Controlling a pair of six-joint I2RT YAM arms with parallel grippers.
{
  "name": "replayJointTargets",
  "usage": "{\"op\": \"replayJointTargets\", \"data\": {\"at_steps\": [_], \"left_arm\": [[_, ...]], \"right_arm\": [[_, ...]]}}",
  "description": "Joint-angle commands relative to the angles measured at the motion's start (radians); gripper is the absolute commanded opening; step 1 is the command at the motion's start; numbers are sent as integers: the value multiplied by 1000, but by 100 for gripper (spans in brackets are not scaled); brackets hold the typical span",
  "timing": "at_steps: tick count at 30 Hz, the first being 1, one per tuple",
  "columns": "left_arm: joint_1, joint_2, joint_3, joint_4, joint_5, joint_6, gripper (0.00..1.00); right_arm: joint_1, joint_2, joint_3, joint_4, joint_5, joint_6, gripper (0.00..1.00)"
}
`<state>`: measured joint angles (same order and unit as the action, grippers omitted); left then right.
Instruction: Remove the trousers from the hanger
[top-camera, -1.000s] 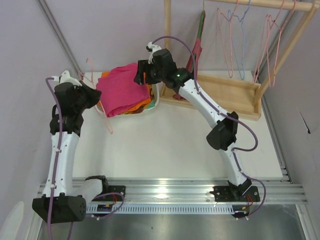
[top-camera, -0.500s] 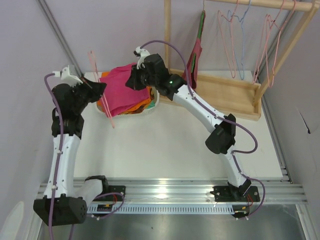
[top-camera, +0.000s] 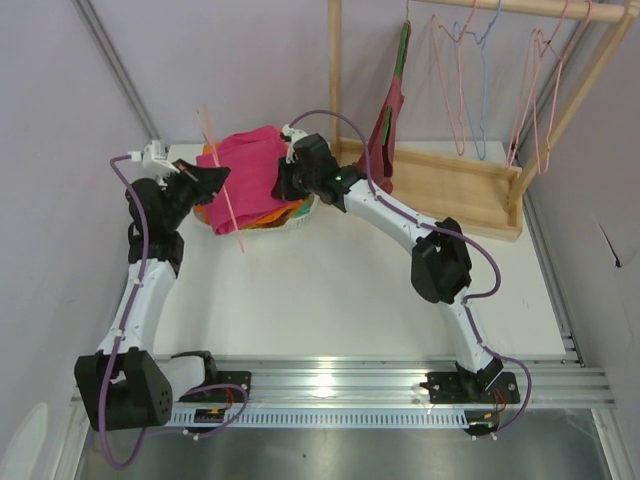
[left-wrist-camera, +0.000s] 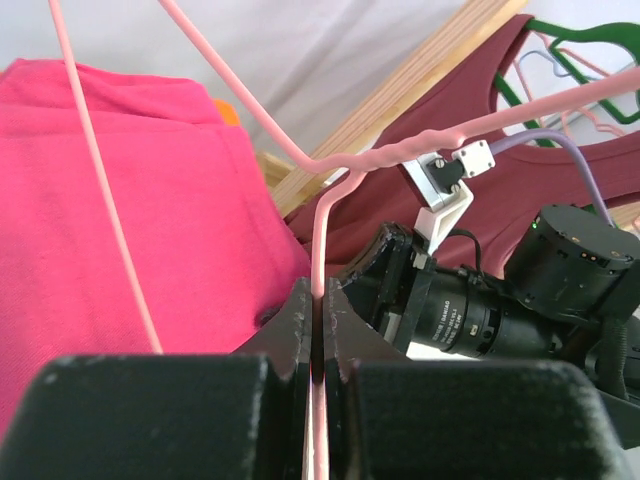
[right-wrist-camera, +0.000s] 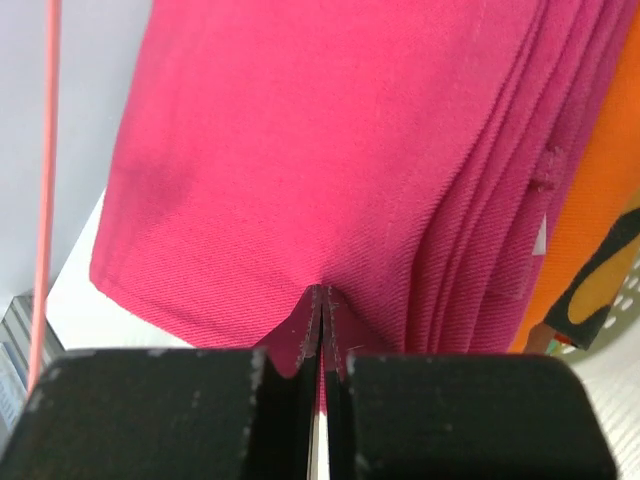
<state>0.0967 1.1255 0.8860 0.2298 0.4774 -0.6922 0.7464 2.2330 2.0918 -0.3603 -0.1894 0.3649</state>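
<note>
Upper left of the top view, we see the left end effector (top-camera: 213, 181) clamped on the hanger (top-camera: 237, 235) and the right end effector (top-camera: 287, 182) pinched shut on the trousers (top-camera: 245, 165) above the basket (top-camera: 290, 225); if a fold catches the wire, that thin pinch may slip.

My trousers (top-camera: 245, 165) are plain bright magenta-pink. The hanger (top-camera: 222, 195) is pale pink. The cloth (top-camera: 283, 210) under the trousers is orange, with a black band at one edge, and the basket (top-camera: 300, 223) is white. My left gripper (left-wrist-camera: 318, 330) and right gripper (right-wrist-camera: 322, 330) are black, my cable (left-wrist-camera: 540, 135) purple. The garment (top-camera: 388, 115) is maroon, on a green hanger (left-wrist-camera: 590, 35); the rack (top-camera: 470, 185) is pale wood.
</note>
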Motion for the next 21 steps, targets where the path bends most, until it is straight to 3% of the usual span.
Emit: {"op": "replayJointTargets", "data": {"at_steps": [1,10,21], "left_arm": [[9,2,-48,209,36,-70,0],[9,114,-71,333,24,-107,0],[9,77,-229,197,-106,5,0]], "right_arm": [[-5,-9,-1,50,27,-18,0],[-12,-19,-1,41,47,-21,0],[-36,-26,-22,30,39,-15,0]]}}
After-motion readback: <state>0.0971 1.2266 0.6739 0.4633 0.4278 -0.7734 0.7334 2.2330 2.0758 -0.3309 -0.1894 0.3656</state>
